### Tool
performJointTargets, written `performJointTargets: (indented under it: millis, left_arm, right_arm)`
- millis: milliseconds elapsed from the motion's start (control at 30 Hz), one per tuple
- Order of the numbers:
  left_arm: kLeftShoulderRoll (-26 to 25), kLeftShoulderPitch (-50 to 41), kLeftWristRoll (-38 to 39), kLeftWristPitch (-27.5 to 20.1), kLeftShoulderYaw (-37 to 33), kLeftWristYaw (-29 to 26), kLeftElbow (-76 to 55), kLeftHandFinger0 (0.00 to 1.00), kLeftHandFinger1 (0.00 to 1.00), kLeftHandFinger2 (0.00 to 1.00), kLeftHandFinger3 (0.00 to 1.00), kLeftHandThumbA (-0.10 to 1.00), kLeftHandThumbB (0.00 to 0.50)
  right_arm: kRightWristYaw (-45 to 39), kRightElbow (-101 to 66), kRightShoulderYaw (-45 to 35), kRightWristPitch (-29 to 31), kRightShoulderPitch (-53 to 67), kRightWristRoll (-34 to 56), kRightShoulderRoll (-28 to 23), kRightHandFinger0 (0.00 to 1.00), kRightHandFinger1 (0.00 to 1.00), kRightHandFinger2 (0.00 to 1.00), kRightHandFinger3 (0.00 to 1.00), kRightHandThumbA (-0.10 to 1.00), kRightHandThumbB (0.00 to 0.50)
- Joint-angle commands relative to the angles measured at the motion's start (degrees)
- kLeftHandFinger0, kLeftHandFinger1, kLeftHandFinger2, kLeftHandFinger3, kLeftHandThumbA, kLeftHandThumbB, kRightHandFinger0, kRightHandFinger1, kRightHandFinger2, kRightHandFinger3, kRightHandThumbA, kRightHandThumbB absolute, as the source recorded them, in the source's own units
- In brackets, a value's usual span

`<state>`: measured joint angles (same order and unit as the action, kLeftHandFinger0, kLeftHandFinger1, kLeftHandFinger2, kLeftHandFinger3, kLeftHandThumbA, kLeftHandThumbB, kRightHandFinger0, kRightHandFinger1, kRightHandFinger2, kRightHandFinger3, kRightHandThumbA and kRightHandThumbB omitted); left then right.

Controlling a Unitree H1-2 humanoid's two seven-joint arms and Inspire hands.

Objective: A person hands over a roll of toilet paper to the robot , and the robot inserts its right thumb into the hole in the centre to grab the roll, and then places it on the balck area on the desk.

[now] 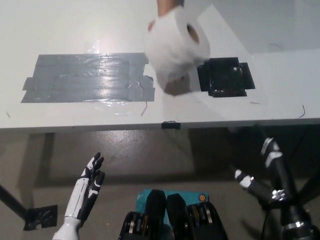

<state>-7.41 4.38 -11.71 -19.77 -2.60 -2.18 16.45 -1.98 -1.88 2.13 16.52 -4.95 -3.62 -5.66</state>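
head view, steeply down, over desk edge

white desk, glossy brown floor

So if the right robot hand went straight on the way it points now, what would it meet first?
Probably the desk's front edge. The right robot hand points up and forward from below the desk; the toilet paper roll is held farther on. Depth is unclear.

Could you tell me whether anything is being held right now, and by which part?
Only the person's hand holds the toilet paper roll, gripping its outer wall from behind and below. The robot's left hand and right hand hold nothing.
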Motion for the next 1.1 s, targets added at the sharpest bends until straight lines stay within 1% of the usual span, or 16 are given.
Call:
performJointTargets:
  millis: [0, 67, 133, 200, 233, 267, 333, 400, 500, 533, 567, 700, 800, 867, 967, 1067]
  left_arm:
    - [-0.6, 1.3, -1.0, -4.2, 0.5, -1.9, 0.2, 1.00, 1.00, 1.00, 1.00, 0.97, 0.148]
    - [-0.5, 1.1, -1.2, -4.0, 0.5, -2.0, 0.1, 1.00, 1.00, 1.00, 1.00, 0.97, 0.162]
    - [-0.6, 0.7, -1.8, -3.1, 0.4, -1.9, -0.8, 1.00, 1.00, 1.00, 1.00, 0.97, 0.158]
    - [-0.7, 0.6, -1.9, -2.9, 0.3, -1.8, -1.1, 1.00, 1.00, 1.00, 1.00, 0.97, 0.153]
    - [-0.8, 0.5, -1.6, -2.9, 0.4, -1.6, -1.2, 1.00, 1.00, 1.00, 1.00, 0.98, 0.153]
    - [-0.8, 0.5, -1.2, -2.9, 0.6, -1.4, -1.2, 1.00, 1.00, 1.00, 1.00, 0.97, 0.148]
    - [-0.8, 0.8, -0.9, -3.0, 0.6, -1.3, -1.3, 1.00, 1.00, 1.00, 1.00, 0.96, 0.140]
    - [-0.9, 1.1, -1.2, -3.1, 0.6, -1.4, -1.1, 1.00, 1.00, 1.00, 1.00, 0.96, 0.140]
    - [-0.9, 1.4, -0.8, -2.4, 0.5, -0.9, -1.4, 1.00, 1.00, 1.00, 1.00, 0.96, 0.151]
    - [-0.9, 1.6, -0.7, -2.2, 0.5, -0.8, -1.5, 1.00, 1.00, 1.00, 1.00, 0.96, 0.154]
    - [-0.9, 1.7, -1.0, -2.1, 0.5, -0.9, -1.5, 1.00, 1.00, 1.00, 1.00, 0.96, 0.154]
    - [-0.8, 1.9, -1.4, -1.7, 0.4, -1.0, -1.9, 1.00, 1.00, 1.00, 1.00, 0.96, 0.146]
    - [-0.8, 1.9, -1.5, -1.7, 0.2, -0.8, -1.9, 1.00, 1.00, 1.00, 1.00, 0.97, 0.145]
    - [-0.7, 1.8, -0.8, -2.1, 0.1, -0.4, -1.8, 1.00, 1.00, 1.00, 1.00, 0.96, 0.147]
    - [-0.6, 2.1, 0.4, -2.5, 0.0, 0.3, -1.6, 1.00, 1.00, 1.00, 1.00, 0.92, 0.148]
    - [-0.4, 2.3, -0.3, -2.0, -0.1, -0.1, -1.9, 1.00, 1.00, 1.00, 1.00, 0.93, 0.143]
  right_arm:
    - [-0.9, -21.0, -5.4, -8.9, -7.8, 2.9, -6.3, 1.00, 1.00, 1.00, 1.00, 1.00, 0.257]
    - [-2.9, -23.0, -6.4, -14.8, -12.2, 6.4, -10.2, 1.00, 1.00, 1.00, 1.00, 1.00, 0.280]
    - [-5.1, -22.6, -6.9, -20.7, -17.3, 12.7, -13.6, 1.00, 1.00, 1.00, 1.00, 0.93, 0.293]
    - [-5.7, -22.0, -7.0, -22.9, -19.1, 14.4, -14.5, 1.00, 1.00, 1.00, 1.00, 0.93, 0.305]
    - [-7.3, -19.0, -7.2, -26.6, -23.9, 16.0, -16.8, 1.00, 1.00, 1.00, 1.00, 0.94, 0.324]
    - [-8.4, -16.4, -7.3, -29.0, -27.4, 17.2, -18.1, 1.00, 1.00, 1.00, 1.00, 0.94, 0.315]
    - [-10.1, -12.5, -7.0, -30.8, -32.2, 18.5, -19.7, 1.00, 1.00, 1.00, 1.00, 0.95, 0.299]
    - [-12.3, -7.3, -6.7, -33.7, -38.0, 20.5, -20.7, 1.00, 1.00, 1.00, 1.00, 0.90, 0.344]
    - [-16.8, 2.5, -3.1, -33.5, -47.2, 15.9, -23.3, 1.00, 1.00, 1.00, 1.00, 0.97, 0.335]
    - [-18.2, 5.1, -2.5, -34.4, -49.6, 16.1, -23.5, 1.00, 1.00, 1.00, 1.00, 0.94, 0.342]
    - [-19.8, 8.4, -2.0, -36.3, -52.5, 17.0, -23.5, 1.00, 1.00, 1.00, 1.00, 0.92, 0.360]
    - [-24.5, 19.7, 3.7, -39.7, -62.0, 12.3, -22.9, 1.00, 1.00, 1.00, 1.00, 0.89, 0.322]
    - [-27.2, 29.1, 7.5, -41.8, -68.8, 9.3, -21.2, 1.00, 1.00, 1.00, 1.00, 0.86, 0.420]
    - [-28.3, 34.0, 10.5, -40.4, -71.9, 6.3, -20.5, 1.00, 1.00, 1.00, 1.00, 0.90, 0.416]
    - [-28.9, 44.4, 13.7, -37.8, -77.2, 3.5, -17.4, 1.00, 1.00, 1.00, 1.00, 0.88, 0.419]
    - [-28.3, 53.9, 17.3, -33.5, -81.6, 0.2, -13.9, 1.00, 1.00, 1.00, 1.00, 0.88, 0.375]
